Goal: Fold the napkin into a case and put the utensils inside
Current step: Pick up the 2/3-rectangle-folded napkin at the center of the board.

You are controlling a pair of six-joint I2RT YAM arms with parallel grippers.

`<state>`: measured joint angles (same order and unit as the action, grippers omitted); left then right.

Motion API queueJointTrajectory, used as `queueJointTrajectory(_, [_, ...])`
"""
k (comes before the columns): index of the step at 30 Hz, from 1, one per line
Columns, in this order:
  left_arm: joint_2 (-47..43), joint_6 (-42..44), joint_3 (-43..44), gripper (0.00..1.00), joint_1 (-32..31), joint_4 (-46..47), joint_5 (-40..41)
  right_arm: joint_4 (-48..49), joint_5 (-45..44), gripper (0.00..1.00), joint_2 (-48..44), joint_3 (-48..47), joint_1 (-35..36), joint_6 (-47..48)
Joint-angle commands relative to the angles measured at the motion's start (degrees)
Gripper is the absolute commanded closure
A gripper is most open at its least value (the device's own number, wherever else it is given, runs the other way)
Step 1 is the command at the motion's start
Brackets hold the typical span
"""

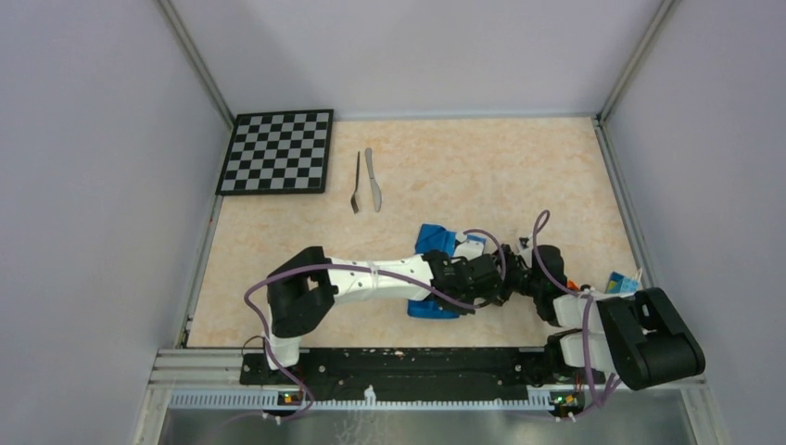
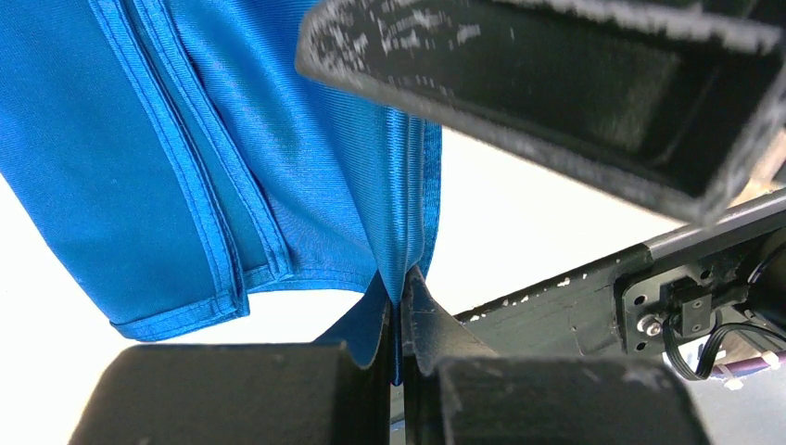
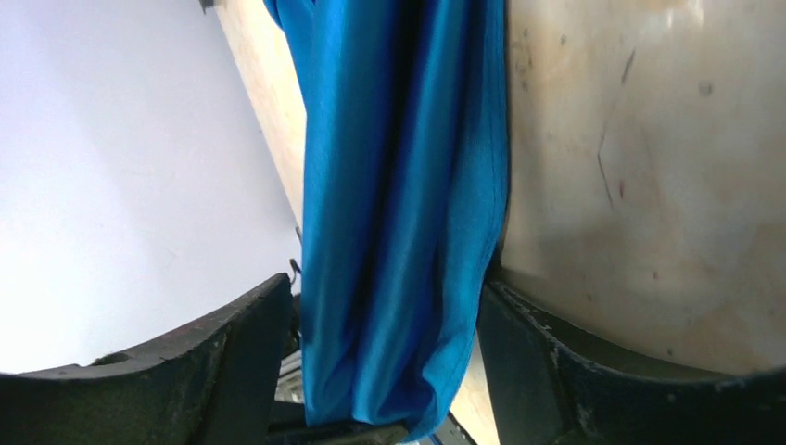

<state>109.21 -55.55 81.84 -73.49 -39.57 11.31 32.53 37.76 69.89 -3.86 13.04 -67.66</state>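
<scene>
The bright blue napkin (image 1: 434,241) lies bunched near the table's front middle, partly hidden under both arms. My left gripper (image 1: 482,278) is shut on it. In the left wrist view the fingers (image 2: 436,334) pinch a fold of the cloth (image 2: 278,139), which hangs in hemmed layers. My right gripper (image 1: 519,264) meets the left one from the right. In the right wrist view its fingers (image 3: 250,343) stand wide apart with a hanging bundle of the napkin (image 3: 399,232) between them. The dark fork (image 1: 356,185) and pale knife (image 1: 373,181) lie side by side at the far middle.
A black-and-white checkerboard (image 1: 278,151) lies at the far left corner. Grey walls enclose the table on three sides. The black base rail (image 1: 399,366) runs along the near edge. A small blue-and-white item (image 1: 623,281) sits at the right edge.
</scene>
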Motion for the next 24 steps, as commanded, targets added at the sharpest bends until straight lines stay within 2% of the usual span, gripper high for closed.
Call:
queueJointTrajectory(1, [-2.76, 0.27, -1.29, 1.0, 0.24, 2.12, -0.95, 4.94, -2.12, 0.33, 3.95, -4.48, 0.34, 2.67])
queueJointTrajectory(9, [-2.33, 0.42, -1.88, 1.0, 0.27, 2.91, -2.25, 10.16, -3.08, 0.55, 10.22, -6.29, -2.58, 5.97])
queueJointTrajectory(18, [-2.51, 0.75, -2.37, 1.0, 0.28, 3.44, -2.39, 11.44, -2.26, 0.59, 14.51, -7.75, -6.38, 9.26])
queueJointTrajectory(24, [-1.95, 1.34, -2.75, 1.0, 0.28, 4.83, -3.97, 11.17, -2.29, 0.69, 15.5, -9.17, -6.53, 11.77])
